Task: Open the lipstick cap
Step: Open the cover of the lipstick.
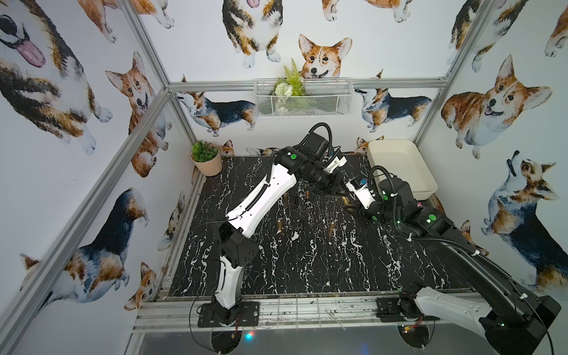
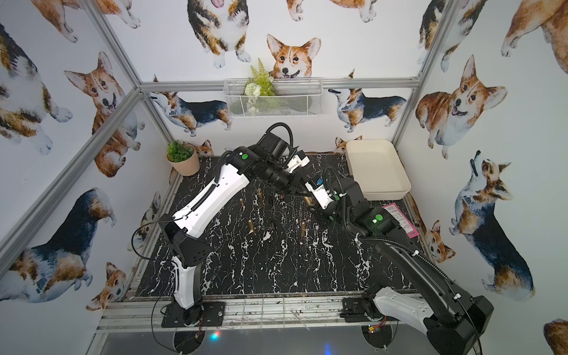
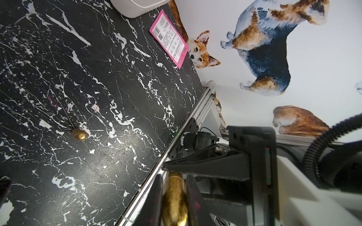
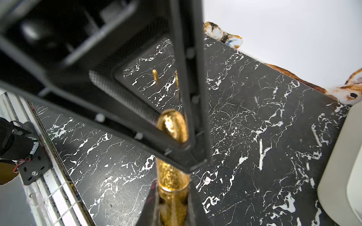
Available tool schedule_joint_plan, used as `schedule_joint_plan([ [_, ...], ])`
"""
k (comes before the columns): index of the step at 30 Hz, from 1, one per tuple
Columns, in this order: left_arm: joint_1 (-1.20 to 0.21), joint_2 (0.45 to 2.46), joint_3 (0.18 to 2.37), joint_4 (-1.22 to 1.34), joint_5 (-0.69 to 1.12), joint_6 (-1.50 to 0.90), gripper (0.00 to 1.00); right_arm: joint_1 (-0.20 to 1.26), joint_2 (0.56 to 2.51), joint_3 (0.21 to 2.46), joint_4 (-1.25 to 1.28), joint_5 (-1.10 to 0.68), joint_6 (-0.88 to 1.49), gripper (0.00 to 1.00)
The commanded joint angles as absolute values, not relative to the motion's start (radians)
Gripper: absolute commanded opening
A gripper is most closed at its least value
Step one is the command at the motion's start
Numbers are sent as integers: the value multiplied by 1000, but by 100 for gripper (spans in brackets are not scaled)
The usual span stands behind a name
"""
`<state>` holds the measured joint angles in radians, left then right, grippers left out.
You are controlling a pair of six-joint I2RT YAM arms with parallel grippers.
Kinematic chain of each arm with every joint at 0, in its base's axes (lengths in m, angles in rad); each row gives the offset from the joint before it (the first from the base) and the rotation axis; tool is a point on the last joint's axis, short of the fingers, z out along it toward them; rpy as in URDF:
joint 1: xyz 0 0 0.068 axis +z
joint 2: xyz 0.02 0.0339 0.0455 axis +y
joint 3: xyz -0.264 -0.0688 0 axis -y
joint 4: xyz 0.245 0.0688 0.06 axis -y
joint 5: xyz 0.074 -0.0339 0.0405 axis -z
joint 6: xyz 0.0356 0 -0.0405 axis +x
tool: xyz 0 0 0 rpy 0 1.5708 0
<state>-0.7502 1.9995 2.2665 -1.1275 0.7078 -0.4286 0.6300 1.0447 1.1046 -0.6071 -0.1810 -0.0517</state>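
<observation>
Holding 1 gold lipstick (image 4: 171, 172) aloft over the counter (image 1: 307, 270), toward its far right side: left end effector (image 3: 174, 179) clenched on the rounded end, right end effector (image 4: 172, 187) clenched on the base. Cap (image 4: 172, 127) still seated; pulling apart remains. Nearby: spare lipsticks (image 1: 280, 226) standing below, white tray (image 1: 427, 192), pink card (image 2: 399, 219). No obstruction apparent.

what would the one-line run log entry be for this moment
step: two-arm grip for cap pull | left pincer: shut on gold lipstick | right pincer: shut on gold lipstick | cap: not yet off
</observation>
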Motion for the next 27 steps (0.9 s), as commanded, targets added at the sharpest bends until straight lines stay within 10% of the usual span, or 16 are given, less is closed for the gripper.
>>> schedule_joint_plan([
  [1,-744,2011,2282,-1149,721,-421,0,630,1038,1102,-612,-202,-28,7],
  [19,-688,2041,2349,-1147,658,-432,0,646,933,1022,-656,-184,47,0],
  [27,-691,2173,2421,-1166,243,-383,0,647,842,1026,-664,-123,71,0],
])
